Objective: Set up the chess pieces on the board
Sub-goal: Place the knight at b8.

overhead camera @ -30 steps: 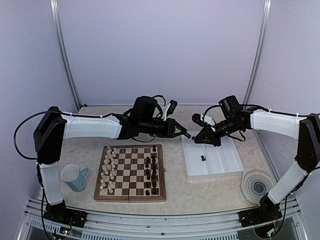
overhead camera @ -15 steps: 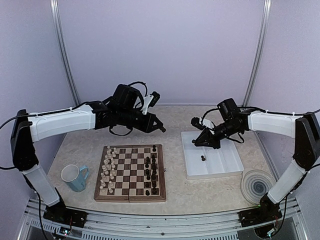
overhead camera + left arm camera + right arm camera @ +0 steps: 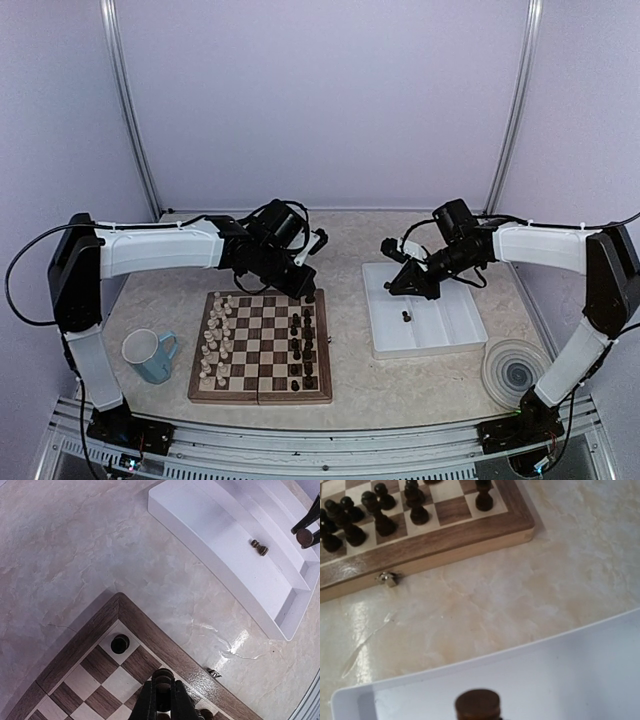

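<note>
Small dark carved chess pieces (image 3: 297, 345) line the board's (image 3: 155, 640) right side. The left gripper (image 3: 162, 690) is pinched tight on one dark piece (image 3: 162, 675) over the far-right corner. The right gripper (image 3: 391, 287) is clamped on another dark piece (image 3: 477, 705) above the white tray (image 3: 445, 335).

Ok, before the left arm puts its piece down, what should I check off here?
1. Left gripper shut on held piece: ok.
2. Square under it free: cannot tell, hidden.
3. Corner piece clear of held piece: ok.
4. Right gripper shut on second piece over tray: ok.
5. Grippers well apart: ok.
6. Board fully set: not ok, one loose piece in tray.
</note>
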### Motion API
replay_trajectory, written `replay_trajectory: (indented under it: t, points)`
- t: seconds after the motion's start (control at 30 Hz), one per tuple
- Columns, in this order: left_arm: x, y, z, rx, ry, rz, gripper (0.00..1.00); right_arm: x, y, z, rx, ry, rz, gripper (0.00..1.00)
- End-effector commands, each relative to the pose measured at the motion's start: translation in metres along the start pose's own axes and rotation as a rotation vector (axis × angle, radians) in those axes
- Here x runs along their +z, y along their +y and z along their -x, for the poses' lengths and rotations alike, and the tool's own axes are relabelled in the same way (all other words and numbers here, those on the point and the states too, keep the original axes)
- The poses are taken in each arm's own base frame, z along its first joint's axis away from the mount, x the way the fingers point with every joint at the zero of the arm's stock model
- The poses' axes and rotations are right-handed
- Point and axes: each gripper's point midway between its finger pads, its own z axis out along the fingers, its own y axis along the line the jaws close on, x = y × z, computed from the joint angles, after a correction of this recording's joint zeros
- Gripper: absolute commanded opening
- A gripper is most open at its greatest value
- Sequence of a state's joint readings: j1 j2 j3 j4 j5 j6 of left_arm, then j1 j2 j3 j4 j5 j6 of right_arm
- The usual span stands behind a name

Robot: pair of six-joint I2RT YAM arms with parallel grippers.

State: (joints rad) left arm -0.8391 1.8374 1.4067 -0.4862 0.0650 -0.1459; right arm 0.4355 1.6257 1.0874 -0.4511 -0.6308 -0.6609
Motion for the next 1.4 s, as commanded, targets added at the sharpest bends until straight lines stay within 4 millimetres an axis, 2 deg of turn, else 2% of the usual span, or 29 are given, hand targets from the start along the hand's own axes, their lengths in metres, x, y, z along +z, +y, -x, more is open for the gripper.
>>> replay_trajectory:
  t: [0.0, 0.57, 1.13, 1.37]
  points:
    - [0.004, 0.002, 0.004, 0.041, 0.015, 0.037, 0.01, 0.004, 0.001, -0.008, 0.012, 0.018, 0.015, 0.07]
    - [0.035, 0.01, -0.015, 0.064, 0.093, 0.067, 0.01, 0.009, 0.003, -0.014, 0.025, 0.031, 0.039, 0.07]
    - [0.048, 0.017, -0.022, 0.078, 0.119, 0.097, 0.02, 0.013, 0.002, -0.018, 0.032, 0.044, 0.045, 0.08]
    - [0.048, 0.02, -0.023, 0.078, 0.122, 0.116, 0.11, 0.015, 0.003, -0.02, 0.039, 0.049, 0.053, 0.08]
